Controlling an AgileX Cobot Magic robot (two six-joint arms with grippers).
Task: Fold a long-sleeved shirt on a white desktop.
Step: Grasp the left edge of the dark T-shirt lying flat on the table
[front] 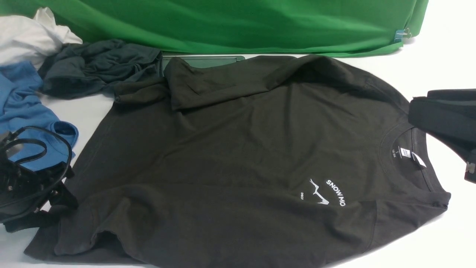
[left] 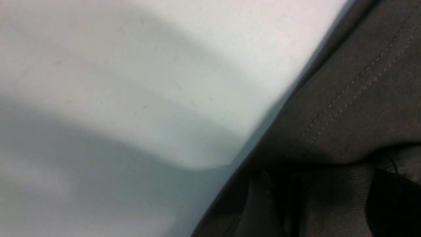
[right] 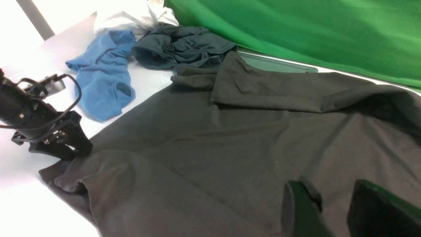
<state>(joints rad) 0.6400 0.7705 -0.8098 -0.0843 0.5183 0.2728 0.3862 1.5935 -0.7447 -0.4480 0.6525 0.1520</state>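
Me: My left gripper sits low at the near-left corner of the long-sleeved shirt, down at the hem. I cannot tell whether its jaws have cloth between them: the wrist view shows only stitched hem beside bare white desktop. My right gripper hangs over the collar end on the right, jaws apart, nothing in them.

Editor: And the shirt itself?

Me: Pictured front-up across the middle of the desktop, collar right, hem left, chest print showing. The far sleeve lies folded in over the body, and the near one looks turned in too. A blue shirt and a dark grey-teal garment are heaped at far left, the grey one just beside the far sleeve's cuff.

Editor: How will it handle?

Me: Soft, light and limp, I judge. It is cotton that sags wherever it is not held and creases readily, though nothing in it can break. It should slide easily on the smooth top. The best hold is at the edges: hem corner on the left, shoulder seam beside the collar on the right. I would pinch both layers so the back comes along with the front. One corner lifted alone would likely drag the folded sleeves askew.
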